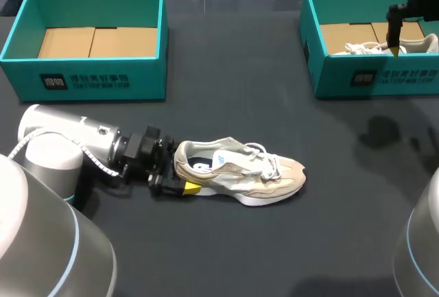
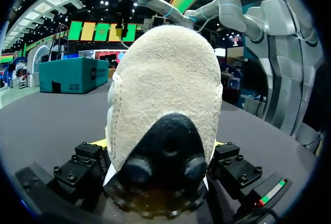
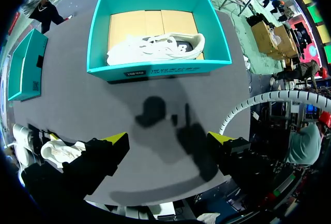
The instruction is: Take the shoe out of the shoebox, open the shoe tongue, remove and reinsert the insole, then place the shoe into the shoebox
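Observation:
A beige and white sneaker (image 1: 243,171) stands upright on the dark table, toe pointing right. My left gripper (image 1: 180,175) is at its heel, fingers open, one on each side of the heel. In the left wrist view the fuzzy heel (image 2: 165,89) fills the space between the fingers (image 2: 80,169); contact is not clear. My right gripper (image 1: 396,42) hangs open and empty high over the table in front of the right teal shoebox (image 1: 374,77), which holds a white shoe (image 3: 155,48). The right wrist view shows that gripper (image 3: 168,138) above bare table in front of that box (image 3: 155,70).
An open teal shoebox (image 1: 89,77) with a cardboard floor and nothing inside stands at the back left. Dark table lies open between the two boxes and in front of the sneaker.

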`<action>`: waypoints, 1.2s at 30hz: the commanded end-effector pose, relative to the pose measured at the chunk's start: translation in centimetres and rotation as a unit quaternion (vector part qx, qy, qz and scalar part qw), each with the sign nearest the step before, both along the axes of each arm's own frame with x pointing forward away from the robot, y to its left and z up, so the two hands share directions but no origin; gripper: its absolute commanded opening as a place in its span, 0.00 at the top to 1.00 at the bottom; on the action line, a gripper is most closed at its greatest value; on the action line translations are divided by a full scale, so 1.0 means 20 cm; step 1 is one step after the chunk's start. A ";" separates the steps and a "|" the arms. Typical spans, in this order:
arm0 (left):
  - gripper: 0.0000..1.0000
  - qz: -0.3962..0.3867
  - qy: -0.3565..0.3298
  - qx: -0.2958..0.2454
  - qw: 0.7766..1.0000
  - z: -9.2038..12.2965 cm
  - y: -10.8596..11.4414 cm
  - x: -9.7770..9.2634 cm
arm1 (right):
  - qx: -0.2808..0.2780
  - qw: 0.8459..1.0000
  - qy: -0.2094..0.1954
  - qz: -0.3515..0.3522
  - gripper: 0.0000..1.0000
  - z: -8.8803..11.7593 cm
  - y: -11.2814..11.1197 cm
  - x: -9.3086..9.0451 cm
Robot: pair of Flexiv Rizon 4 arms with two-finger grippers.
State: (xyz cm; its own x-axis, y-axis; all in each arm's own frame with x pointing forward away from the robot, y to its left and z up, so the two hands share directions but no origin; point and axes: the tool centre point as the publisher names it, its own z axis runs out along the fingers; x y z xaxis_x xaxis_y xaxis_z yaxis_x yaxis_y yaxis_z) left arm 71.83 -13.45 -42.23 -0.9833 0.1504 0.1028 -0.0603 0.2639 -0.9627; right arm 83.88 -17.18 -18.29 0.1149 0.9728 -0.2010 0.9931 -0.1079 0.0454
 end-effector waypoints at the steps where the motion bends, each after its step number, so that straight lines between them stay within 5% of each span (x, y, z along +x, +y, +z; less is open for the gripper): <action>1: 1.00 0.004 -0.002 0.000 1.000 -0.02 -0.03 -0.01 | 0.000 1.000 0.000 0.000 0.00 0.00 0.00 0.00; 36: 1.00 0.027 0.006 -0.002 1.000 0.00 -0.03 -0.01 | 0.000 1.000 0.000 0.000 0.00 0.00 0.00 0.00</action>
